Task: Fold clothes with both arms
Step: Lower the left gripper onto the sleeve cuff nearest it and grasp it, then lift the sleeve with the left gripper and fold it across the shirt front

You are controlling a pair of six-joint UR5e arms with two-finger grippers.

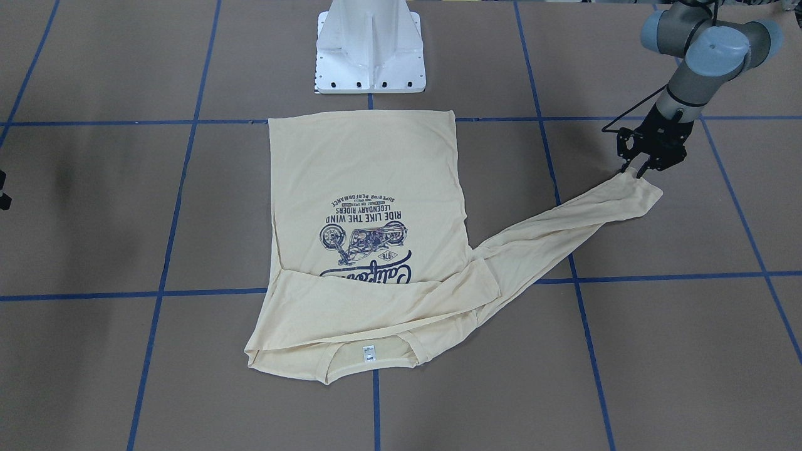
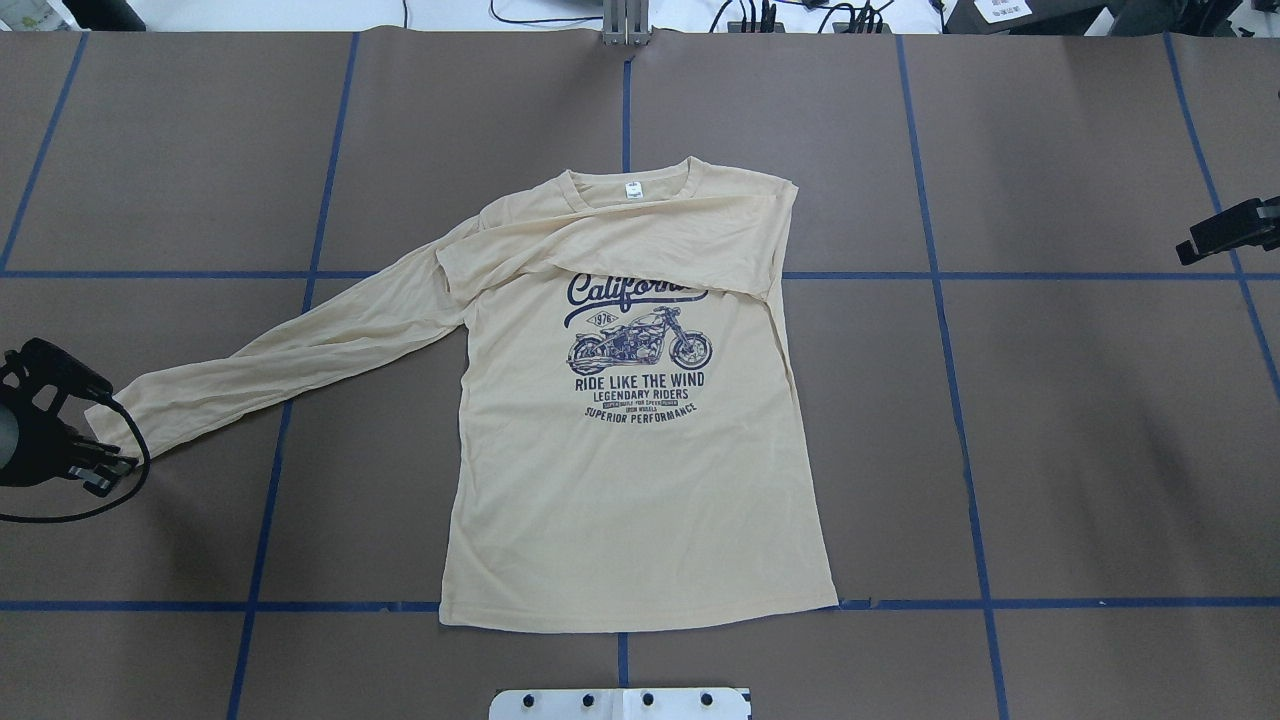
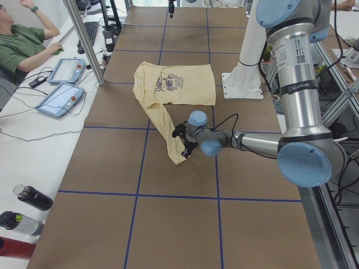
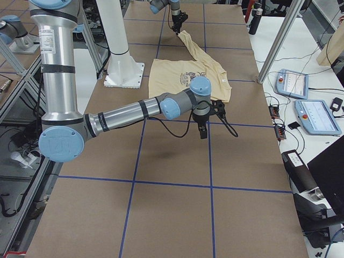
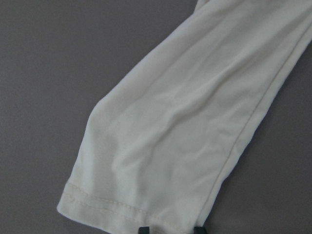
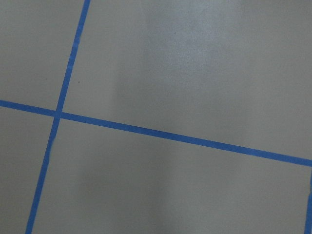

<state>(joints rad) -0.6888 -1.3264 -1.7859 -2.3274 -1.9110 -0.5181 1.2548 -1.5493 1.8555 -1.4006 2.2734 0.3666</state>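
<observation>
Shirt (image 2: 640, 470) flat mid-table, one sleeve folded across chest, other stretched left. Left gripper (image 1: 634, 170) closing on sleeve cuff (image 5: 112, 207). Right gripper (image 2: 1225, 232) far right, state unclear. Risk: thin knit slipping from shallow pinch, sleeve bunching.

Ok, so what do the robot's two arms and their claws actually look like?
Both the left arm and the right arm are silver-grey jointed tubes with light blue joint caps and white printed labels. Thin black cables loop to the black left claw and black right claw.

left gripper (image 1: 634, 171): lowered, fingers closing on sleeve cuff (image 5: 97, 202)
right gripper (image 4: 202, 132): pointed down, held off surface, state unreadable
</observation>
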